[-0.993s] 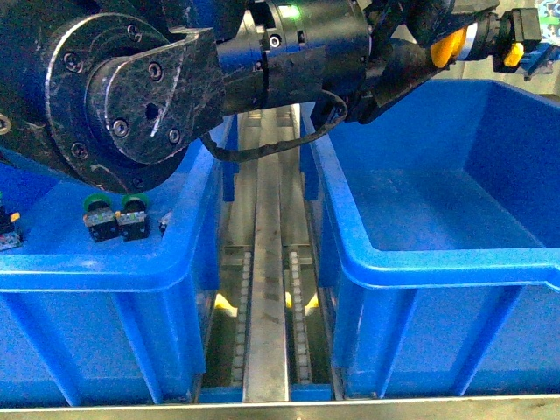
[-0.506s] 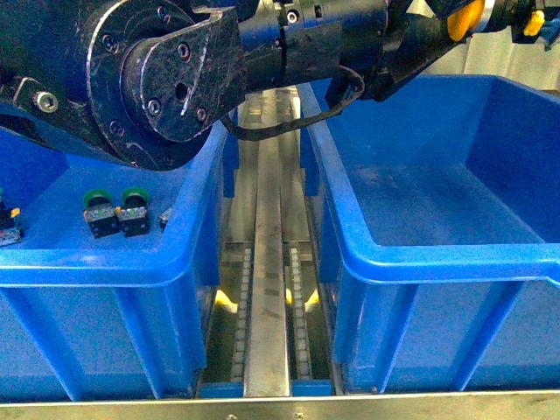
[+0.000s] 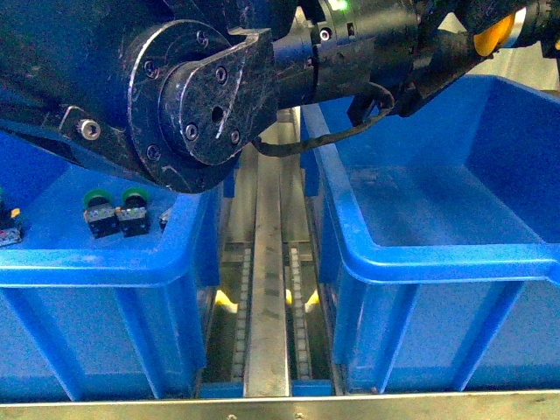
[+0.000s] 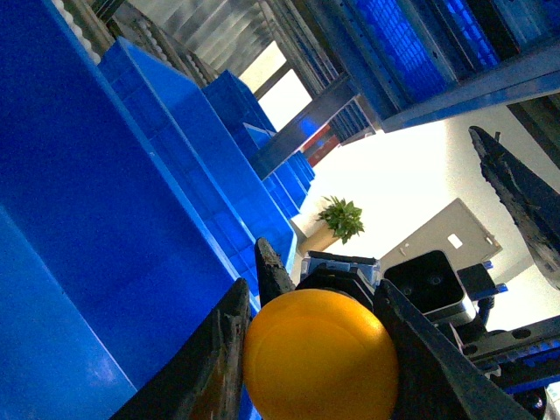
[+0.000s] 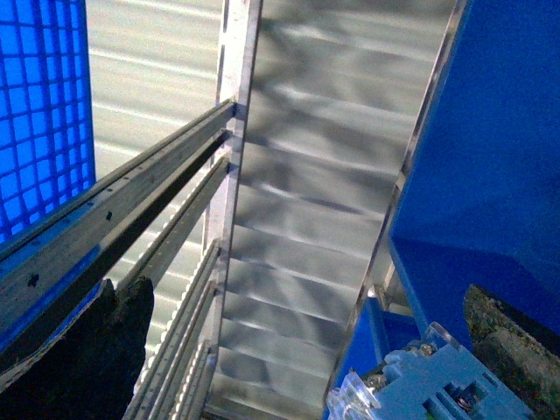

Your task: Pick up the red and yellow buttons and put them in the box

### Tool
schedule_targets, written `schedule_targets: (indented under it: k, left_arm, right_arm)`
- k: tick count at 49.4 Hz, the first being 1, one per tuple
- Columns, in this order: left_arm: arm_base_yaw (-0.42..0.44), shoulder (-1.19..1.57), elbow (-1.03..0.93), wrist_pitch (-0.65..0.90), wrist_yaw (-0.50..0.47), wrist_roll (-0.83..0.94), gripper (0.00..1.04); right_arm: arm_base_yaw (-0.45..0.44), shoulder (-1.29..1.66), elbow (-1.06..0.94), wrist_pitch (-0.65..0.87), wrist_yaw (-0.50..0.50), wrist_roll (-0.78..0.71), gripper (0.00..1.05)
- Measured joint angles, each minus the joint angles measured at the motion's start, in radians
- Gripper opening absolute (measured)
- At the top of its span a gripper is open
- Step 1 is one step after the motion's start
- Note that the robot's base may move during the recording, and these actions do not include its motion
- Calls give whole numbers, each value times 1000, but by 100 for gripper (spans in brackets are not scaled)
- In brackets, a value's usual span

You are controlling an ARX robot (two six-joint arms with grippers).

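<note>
The yellow button [image 3: 488,37] hangs at the top right of the front view, above the far side of the box [image 3: 437,259], the empty blue crate on the right. My left gripper [image 3: 500,31] is shut on it at the end of the big black arm. In the left wrist view the round yellow cap [image 4: 319,359] fills the gap of the left gripper [image 4: 311,297], with a dark finger [image 4: 219,354] pressed on each side. My right gripper [image 5: 306,350] is open, its dark fingers [image 5: 109,350] far apart with a light blue plastic part between. The red button is out of view.
A second blue crate [image 3: 96,262] on the left holds two green-capped buttons [image 3: 98,210] [image 3: 134,208]. A metal roller rail [image 3: 266,289] runs between the crates. The left arm's large joint [image 3: 197,101] spans the top. A light blue plastic part [image 5: 420,389] lies between the right gripper's fingers.
My left arm has swung further right across the front view, carrying the yellow button to the right, out over the box. The green-capped buttons and both crates have not moved.
</note>
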Motion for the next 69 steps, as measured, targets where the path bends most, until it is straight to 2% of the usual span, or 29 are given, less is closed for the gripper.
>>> schedule_targets:
  k: [4,8,17,31,52,60,69]
  left_arm:
    - [0,0,0,-11,-2,0,34]
    - [0,0,0,-18,-3,0,34]
    - [-5,0,5,-26,-3,-2,34]
    - [-10,0,14,-41,-23,-17,34]
    - [-1,-1,15,-23,-134,15,99]
    - [19,-39,6,-23,-179,9,97]
    - [64,-170,-92,-50,-230,66,97]
  right_arm:
    - [0,-1,0,-8,-2,-1,98]
    - [0,-1,0,-26,0,-4,78]
    - [-3,-1,-19,-40,14,-8,41]
    - [-13,-5,-21,-50,14,-7,39]
    - [-21,-27,-51,-44,7,12,38]
    - [-23,-27,-63,-42,14,15,38]
    - [-24,-30,-69,-61,34,2,38]
